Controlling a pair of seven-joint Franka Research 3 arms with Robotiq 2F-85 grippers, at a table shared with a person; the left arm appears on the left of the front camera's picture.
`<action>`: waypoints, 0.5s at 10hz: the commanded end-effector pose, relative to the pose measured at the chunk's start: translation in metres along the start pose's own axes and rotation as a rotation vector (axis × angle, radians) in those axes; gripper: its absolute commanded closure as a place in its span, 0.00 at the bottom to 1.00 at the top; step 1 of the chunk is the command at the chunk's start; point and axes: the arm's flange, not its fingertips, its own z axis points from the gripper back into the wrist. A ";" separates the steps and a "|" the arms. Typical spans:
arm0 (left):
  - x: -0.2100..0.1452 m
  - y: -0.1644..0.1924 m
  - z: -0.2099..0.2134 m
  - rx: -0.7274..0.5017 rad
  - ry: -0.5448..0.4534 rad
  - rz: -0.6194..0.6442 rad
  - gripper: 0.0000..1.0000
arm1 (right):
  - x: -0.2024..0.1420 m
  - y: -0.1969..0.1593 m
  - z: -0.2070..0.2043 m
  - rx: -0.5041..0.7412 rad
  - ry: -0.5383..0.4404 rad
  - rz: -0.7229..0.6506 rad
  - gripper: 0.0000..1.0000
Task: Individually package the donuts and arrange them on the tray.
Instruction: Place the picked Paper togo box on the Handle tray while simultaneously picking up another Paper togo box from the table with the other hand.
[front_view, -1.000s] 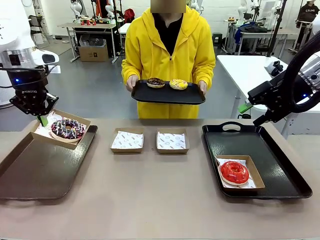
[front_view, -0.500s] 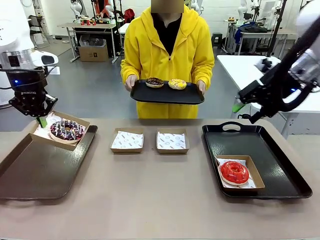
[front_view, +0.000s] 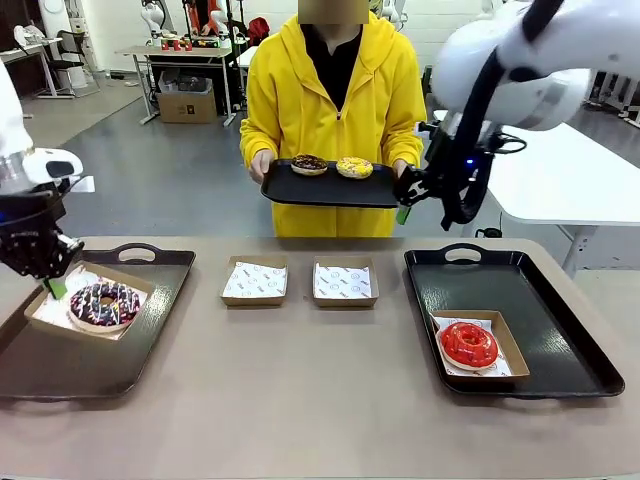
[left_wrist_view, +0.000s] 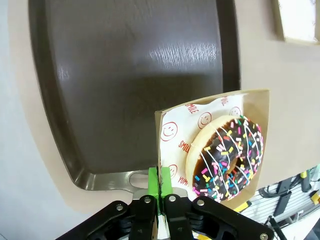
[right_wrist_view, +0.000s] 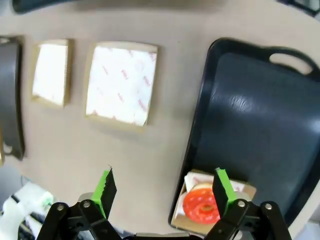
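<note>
The chocolate ring donut with coloured sprinkles (front_view: 104, 303) sits in a shallow brown cardboard box lined with printed white paper (left_wrist_view: 172, 131), over the far left part of the dark brown tray (front_view: 90, 370). The glossy red donut (front_view: 468, 343) is already boxed on the black tray at right (front_view: 560, 330). The plain dark chocolate donut (front_view: 309, 163) and the yellow sprinkled donut (front_view: 356, 167) lie unboxed on a black tray the person holds (front_view: 330, 190), beyond two empty lined boxes (front_view: 254, 280).

The sprinkled donut's box hangs from one thin rim, so the card may buckle or tip and let the donut slide out. The right arm works close to the person's tray and could knock it.

The left gripper (left_wrist_view: 160, 184) is pinched together on that box's rim. I cannot tell whether the box's base touches the tray. The right gripper (right_wrist_view: 164, 189) has its fingers spread wide, holding nothing, just beside the person's tray.
</note>
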 end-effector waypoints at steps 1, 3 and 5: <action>-0.011 0.005 -0.015 -0.034 -0.025 -0.045 0.99 | 0.032 0.017 -0.014 -0.094 -0.012 -0.032 0.00; -0.015 0.008 -0.031 -0.029 0.002 -0.029 0.99 | 0.045 0.031 -0.044 -0.156 -0.003 -0.022 0.00; -0.012 0.004 -0.028 -0.006 0.013 -0.028 0.99 | 0.047 0.052 -0.075 -0.181 -0.008 -0.025 0.00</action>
